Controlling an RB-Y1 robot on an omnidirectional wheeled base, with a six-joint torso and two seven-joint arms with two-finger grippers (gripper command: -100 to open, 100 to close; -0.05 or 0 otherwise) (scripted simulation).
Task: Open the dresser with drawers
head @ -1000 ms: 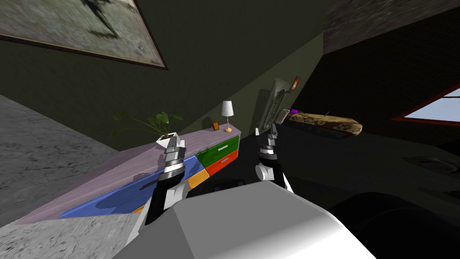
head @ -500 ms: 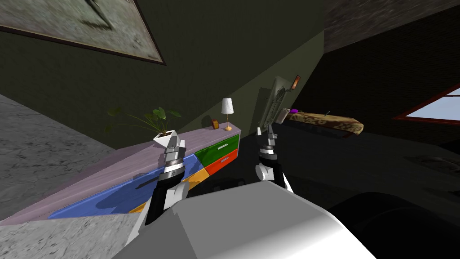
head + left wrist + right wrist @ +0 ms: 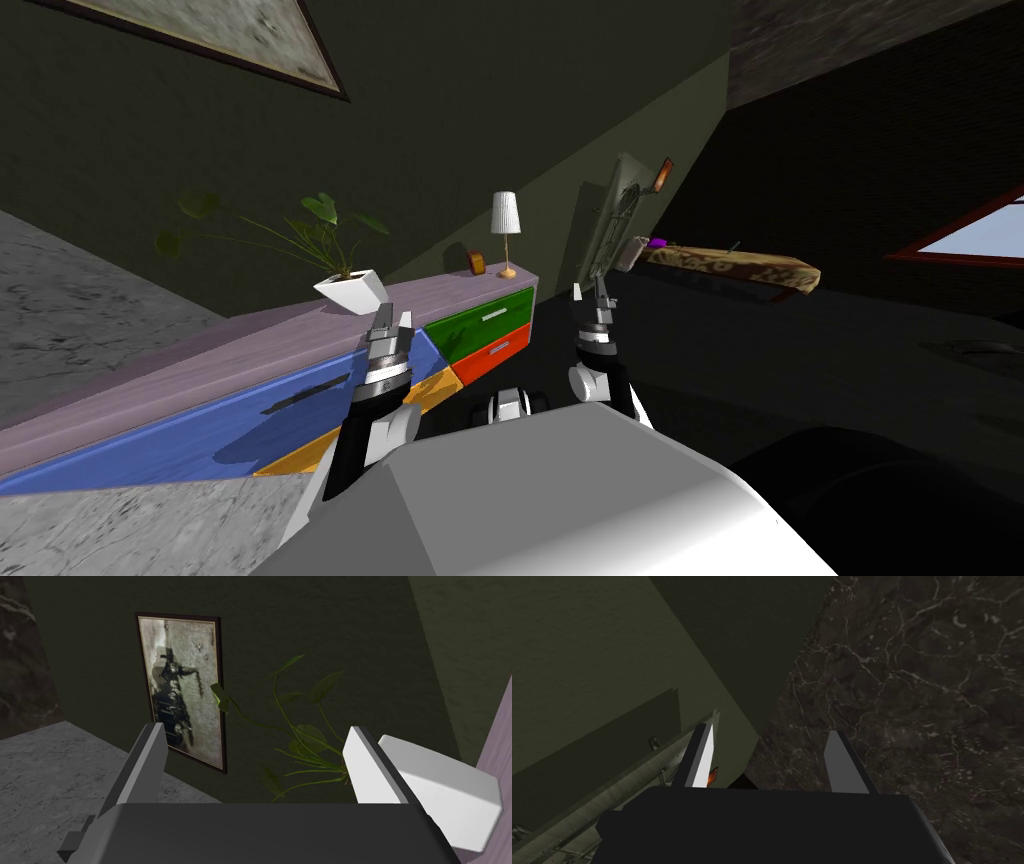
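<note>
The long, low dresser (image 3: 200,370), with its lilac top and blue, orange, green and red drawer fronts, lies along the wall just beyond the left gripper (image 3: 392,322), whose fingers are spread (the right gripper (image 3: 589,291) likewise). The drawers probably slide stiffly, so grip one by its handle, like the green front's silver bar handle (image 3: 495,315).

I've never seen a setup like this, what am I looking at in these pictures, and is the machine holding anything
It is a two-armed robot in a simulated house. The wide, tilted picture comes from a camera on its head; the other two come from cameras on its hands, looking along the fingers. The left gripper is up by a long dresser with blue, green and red drawer fronts, none pulled out. On its lilac top stand a plant in a white pot, a small lamp and a brown object, too small to name. The right gripper is farther right, clear of the dresser. Both grippers are open and hold nothing.
</note>
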